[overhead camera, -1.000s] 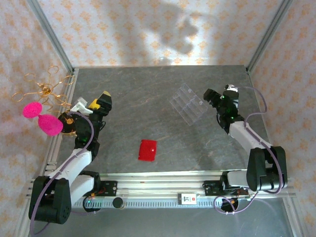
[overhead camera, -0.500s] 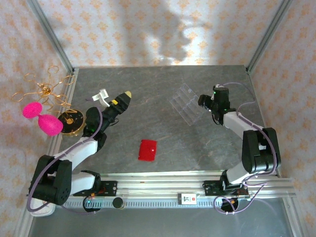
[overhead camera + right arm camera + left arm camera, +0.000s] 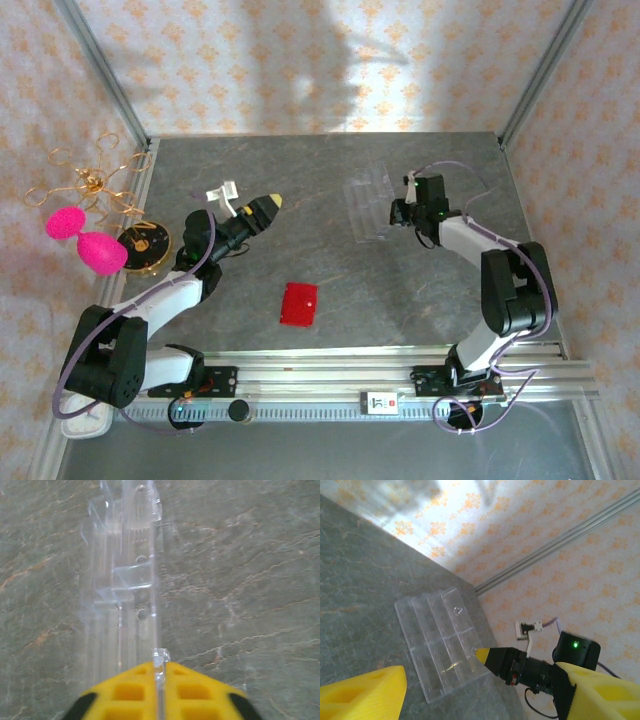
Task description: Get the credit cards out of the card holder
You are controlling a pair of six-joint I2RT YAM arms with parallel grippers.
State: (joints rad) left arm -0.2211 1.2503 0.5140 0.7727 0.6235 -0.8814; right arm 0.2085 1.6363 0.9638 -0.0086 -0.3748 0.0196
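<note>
On the grey table (image 3: 250, 290), clock read from table centre in the top view: right arm reaches to 2 o'clock, left arm to 10.

Clear slotted tray (image 3: 368, 195) at 2 o'clock. It looks tipped up on its edge in the right wrist view, but I can't confirm that.

Card holder (image 3: 299, 303), red, at 6 o'clock, well apart from both grippers. It looks folded shut, so the credit cards are presumably inside.

Right gripper (image 3: 400, 212) is clamped on the tray's thin rim, which sits sandwiched between the yellow fingers (image 3: 130, 692).

Left gripper (image 3: 262, 208) has its jaws apart with nothing between them, and points toward the tray at its 3 o'clock.

My read is that the step in hand is repositioning the tray as a drop spot for the cards. To do it well:
- Keep the tray low and move it slowly. A rim pinch on slick plastic can twist out.
- Don't rotate the wrist mid-move.
- Set it down flat, slots up, near the wallet but not touching it.
- Leave the wallet's 9 o'clock side free for the left gripper.
</note>
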